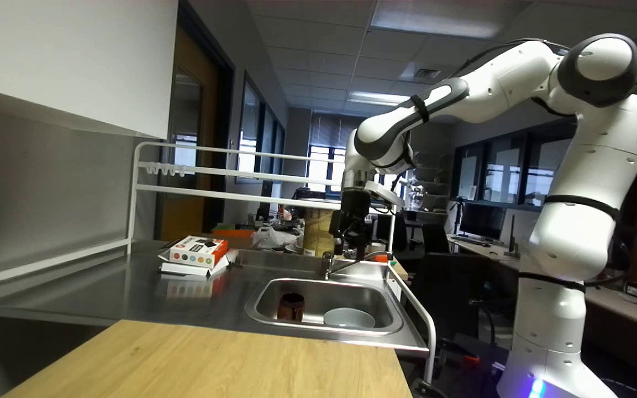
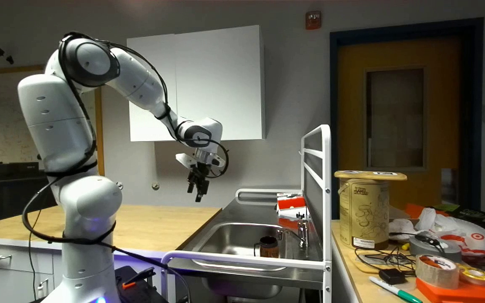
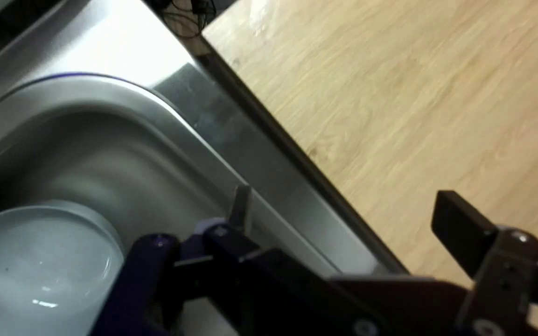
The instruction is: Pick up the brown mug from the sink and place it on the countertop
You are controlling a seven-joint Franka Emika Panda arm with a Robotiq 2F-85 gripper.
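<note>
Nearest the camera in an exterior view lay a wooden worktop (image 1: 230, 365), and behind it ran a steel worktop (image 1: 103, 293). On the steel, left of the sink (image 1: 329, 296), sat a white and orange box (image 1: 196, 251). Further right, the brown mug (image 1: 291, 308) stood upright in the sink's left half; apart from it was a pale bowl (image 1: 349, 318). High above hung the gripper (image 3: 348, 217), its fingers (image 3: 460, 228) spread wide in the wrist view. Far right stood the robot arm (image 1: 564, 243).
</note>
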